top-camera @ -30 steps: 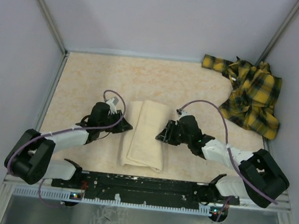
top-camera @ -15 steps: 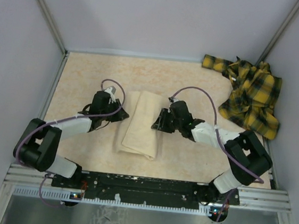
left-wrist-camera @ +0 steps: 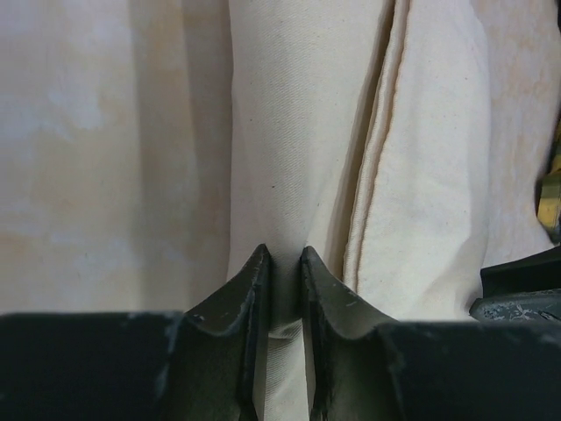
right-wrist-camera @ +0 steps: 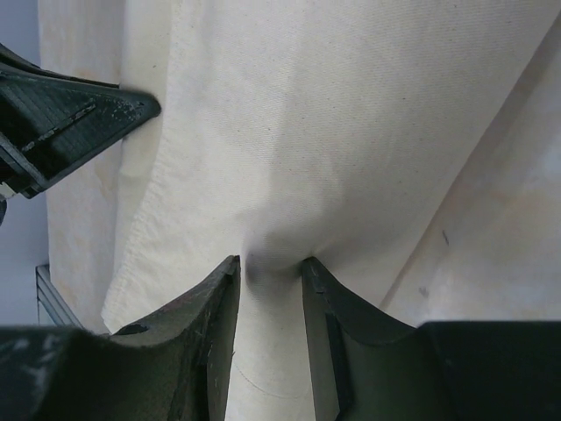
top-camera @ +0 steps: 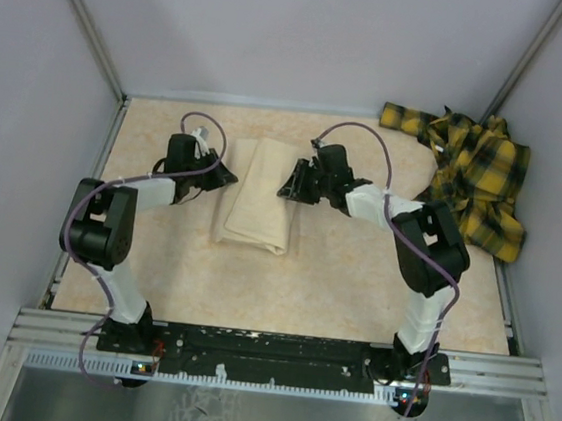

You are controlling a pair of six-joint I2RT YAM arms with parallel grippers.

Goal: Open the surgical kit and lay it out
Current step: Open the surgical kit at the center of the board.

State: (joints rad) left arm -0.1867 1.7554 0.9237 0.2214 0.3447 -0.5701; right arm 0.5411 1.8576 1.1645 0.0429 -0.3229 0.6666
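The surgical kit shows only as its pale beige cloth wrap (top-camera: pixel 256 193), folded into a long bundle on the table's far middle. My left gripper (top-camera: pixel 226 177) is shut on the wrap's left edge (left-wrist-camera: pixel 289 175). My right gripper (top-camera: pixel 285 188) is shut on the wrap's right edge (right-wrist-camera: pixel 289 132); a pinch of cloth bulges between its jaws. In the right wrist view the left gripper's fingertip (right-wrist-camera: pixel 131 110) shows across the cloth. The steel tray and the metal instruments are hidden.
A yellow-and-black plaid cloth (top-camera: pixel 470 180) lies crumpled in the far right corner. The beige marbled tabletop (top-camera: pixel 303 283) is bordered by purple walls on three sides. Both arms reach far forward, their cables looping above them.
Both grippers have carried the wrap away from the bases toward the far side of the table. The arms are now stretched out. The grip on both edges has tightened.
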